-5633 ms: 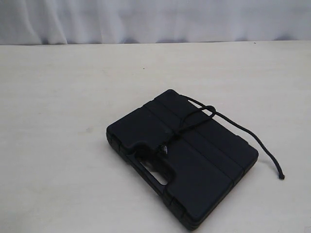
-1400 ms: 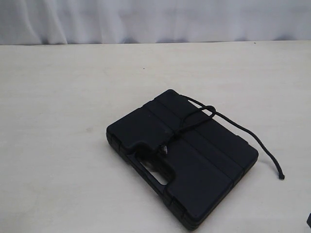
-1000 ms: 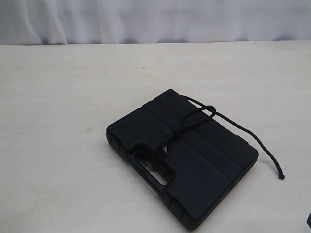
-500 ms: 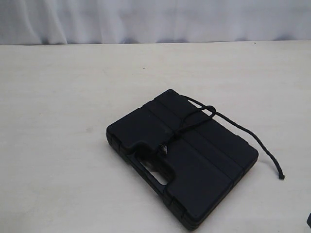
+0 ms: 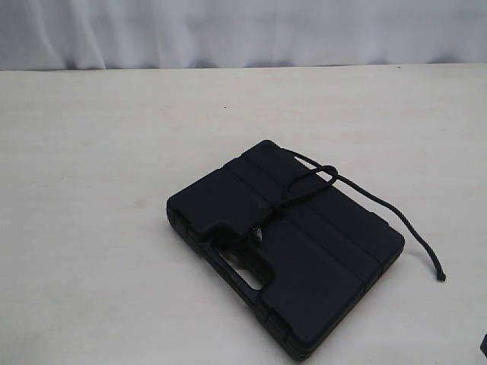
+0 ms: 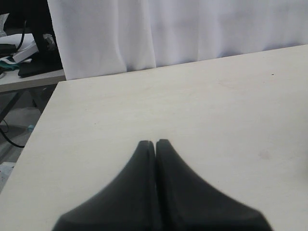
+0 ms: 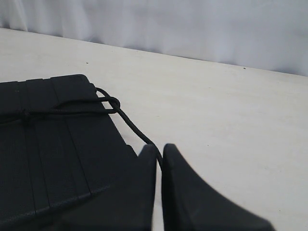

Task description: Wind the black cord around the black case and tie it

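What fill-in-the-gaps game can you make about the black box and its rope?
The flat black plastic case lies on the pale ____.
The thin black braided cord runs across the lid of the ____.
The left gripper and right gripper both have their jaws ____.
Missing words: table, case, shut.

High exterior view, low wrist views; black case (image 5: 285,243) in exterior and right.

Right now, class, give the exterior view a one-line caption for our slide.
Black case lying flat on a pale table, black cord looped across its lid, one loose end trailing onto the tabletop.
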### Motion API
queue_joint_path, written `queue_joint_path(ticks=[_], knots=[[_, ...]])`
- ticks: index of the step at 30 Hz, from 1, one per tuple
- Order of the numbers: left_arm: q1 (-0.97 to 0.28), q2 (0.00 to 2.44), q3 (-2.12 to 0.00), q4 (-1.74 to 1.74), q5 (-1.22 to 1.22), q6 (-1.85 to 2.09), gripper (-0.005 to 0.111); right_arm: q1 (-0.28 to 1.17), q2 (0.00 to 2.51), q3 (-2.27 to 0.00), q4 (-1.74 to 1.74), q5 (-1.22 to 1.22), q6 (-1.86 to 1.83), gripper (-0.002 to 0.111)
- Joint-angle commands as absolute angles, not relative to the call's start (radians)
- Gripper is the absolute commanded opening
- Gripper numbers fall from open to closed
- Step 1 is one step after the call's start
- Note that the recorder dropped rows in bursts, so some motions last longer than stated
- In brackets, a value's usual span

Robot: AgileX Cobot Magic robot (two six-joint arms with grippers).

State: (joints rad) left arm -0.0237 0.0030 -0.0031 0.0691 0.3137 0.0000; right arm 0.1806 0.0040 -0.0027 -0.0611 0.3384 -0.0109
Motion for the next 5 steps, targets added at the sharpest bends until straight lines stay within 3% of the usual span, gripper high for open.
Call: queue_joint_path(ticks=[1, 5], knots=[[-0.024, 0.000, 0.000, 0.070, 0.308, 0.000, 0.000, 0.174, 0.000, 0.000, -0.060, 0.341, -0.007, 0.004], [-0.024, 0.000, 0.000, 0.070, 0.308, 0.000, 0.000, 0.174, 0.000, 0.000, -0.060, 0.341, -0.007, 0.004]])
